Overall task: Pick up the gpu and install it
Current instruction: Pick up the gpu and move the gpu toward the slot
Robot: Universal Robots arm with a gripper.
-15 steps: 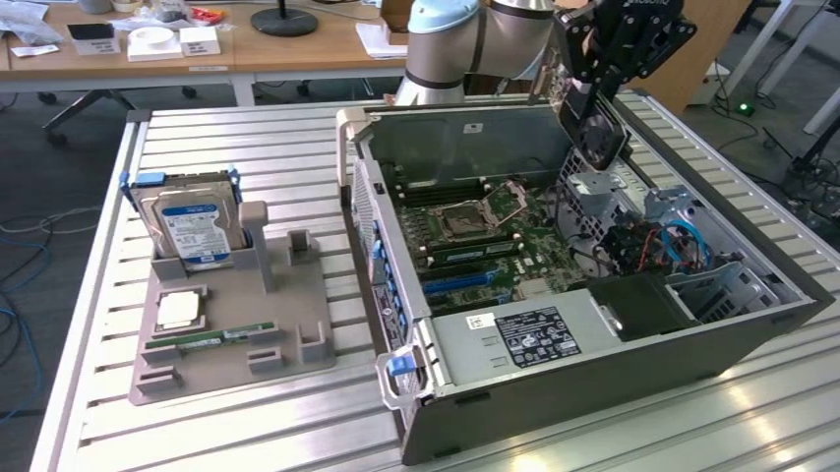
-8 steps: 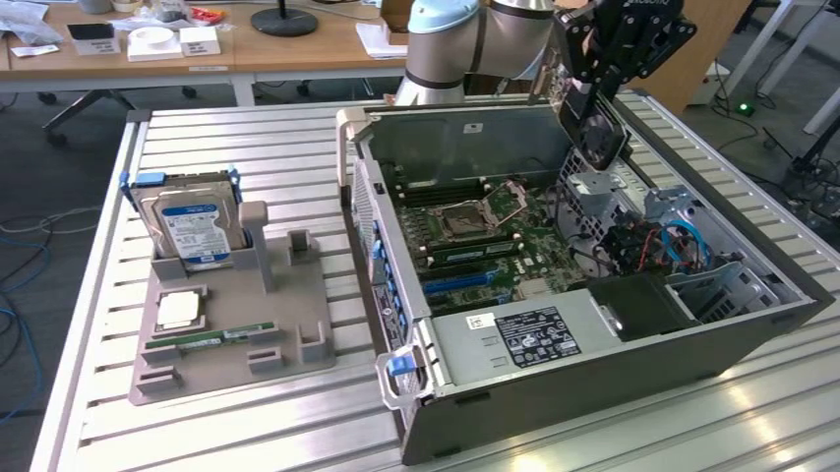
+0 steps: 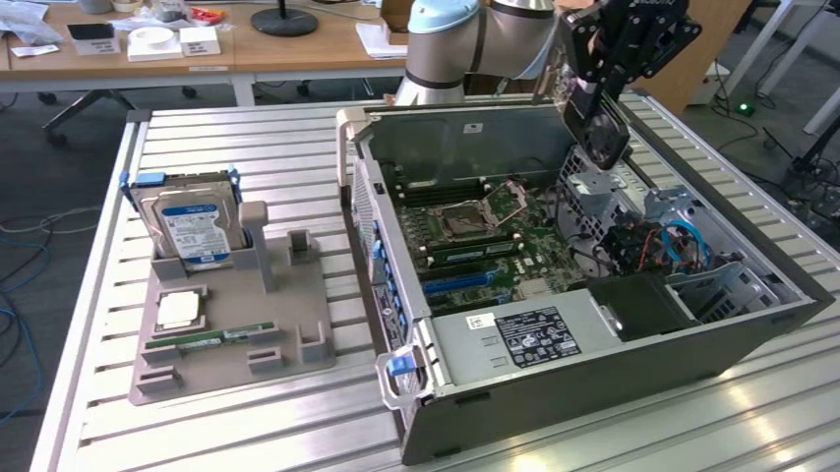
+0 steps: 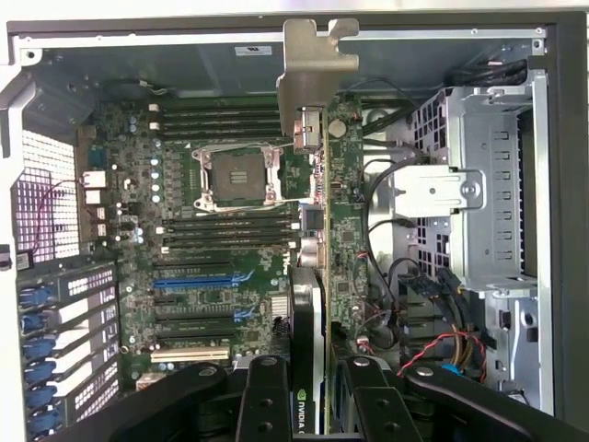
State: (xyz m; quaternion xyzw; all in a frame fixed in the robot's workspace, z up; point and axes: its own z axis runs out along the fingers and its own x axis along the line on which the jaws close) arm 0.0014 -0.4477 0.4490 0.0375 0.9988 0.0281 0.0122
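Observation:
My gripper (image 3: 607,84) is shut on the gpu (image 3: 595,126) and holds it in the air above the open computer case (image 3: 577,393), near the case's far wall. The card hangs tilted, its black fan cooler facing the exterior view's left. In the wrist view the gpu (image 4: 345,212) is seen edge-on between my black fingers (image 4: 267,401): a green board, a black cooler (image 4: 308,341) and a silver end bracket (image 4: 317,55) at the far end. Below it lies the motherboard (image 4: 230,230) with its blue expansion slots (image 4: 193,276).
On the exterior view's left, a grey holder (image 3: 282,324) carries a silver hard drive (image 3: 195,224), a processor (image 3: 180,312) and a green memory stick (image 3: 210,339). Inside the case are a metal drive cage (image 4: 488,184), loose cables (image 4: 442,350) and a power supply (image 3: 532,334).

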